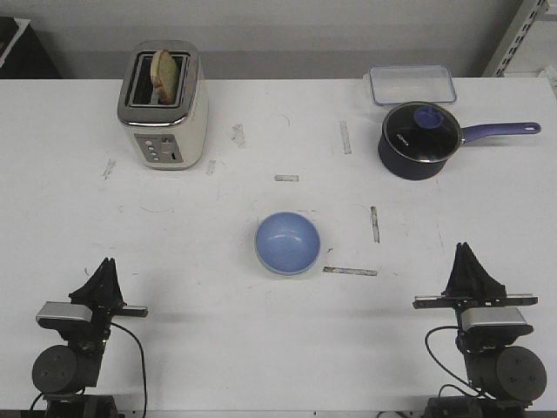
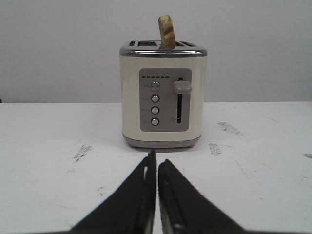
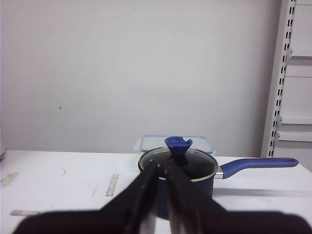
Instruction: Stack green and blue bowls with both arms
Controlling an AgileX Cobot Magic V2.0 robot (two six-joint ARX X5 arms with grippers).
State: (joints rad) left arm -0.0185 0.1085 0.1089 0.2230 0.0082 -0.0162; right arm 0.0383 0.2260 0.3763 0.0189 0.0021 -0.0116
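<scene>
The light blue bowl (image 1: 287,241) stands upright at the table's middle. A thin pale mint edge (image 1: 288,271) shows under its near rim; it looks like the green bowl nested beneath, mostly hidden. My left gripper (image 1: 106,262) is shut and empty near the front left edge, well away from the bowl. My right gripper (image 1: 466,249) is shut and empty near the front right edge. In the left wrist view the left gripper (image 2: 157,161) points at the toaster. In the right wrist view the right gripper (image 3: 162,165) points at the saucepan. Neither wrist view shows a bowl.
A cream toaster (image 1: 163,109) with a bread slice (image 1: 165,71) stands at the back left, also in the left wrist view (image 2: 163,95). A dark blue lidded saucepan (image 1: 419,139) and a clear container (image 1: 411,84) stand at the back right.
</scene>
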